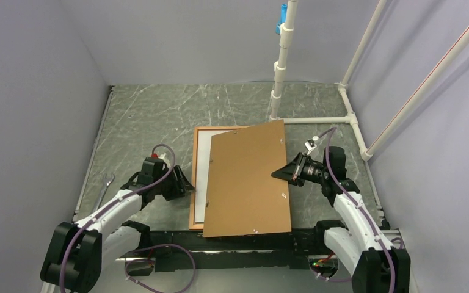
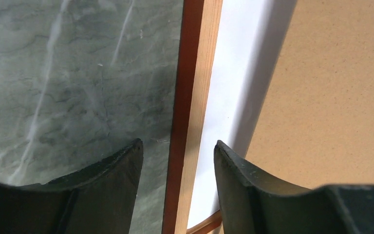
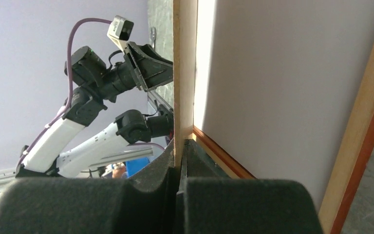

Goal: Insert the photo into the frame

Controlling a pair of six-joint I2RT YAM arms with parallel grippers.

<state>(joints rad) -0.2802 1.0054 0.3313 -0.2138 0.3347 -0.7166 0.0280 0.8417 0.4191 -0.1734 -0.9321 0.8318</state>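
White paper back upward, the photo lies flat inside the frame on the table, so the main part of the task looks done: only its plain back shows, in a strip along the frame's left side, and the printed face is presumably down against the pane. The rest of it is covered by the brown board, which sits askew over the frame, overhanging the right side at both the far and near ends. What seems left is squaring that board to the frame and settling it inside. A shadow on the photo in the left wrist view suggests the board's edge is raised rather than seated. The frame's long axis runs from the near edge of the table toward the far wall, and the photo lies the same way. The board's long axis leans a little to the right of that. The right gripper is pinched tight on the board's right edge. The left gripper has its fingers parted to either side of the frame's left rail, with a gap on both sides, grasping nothing.
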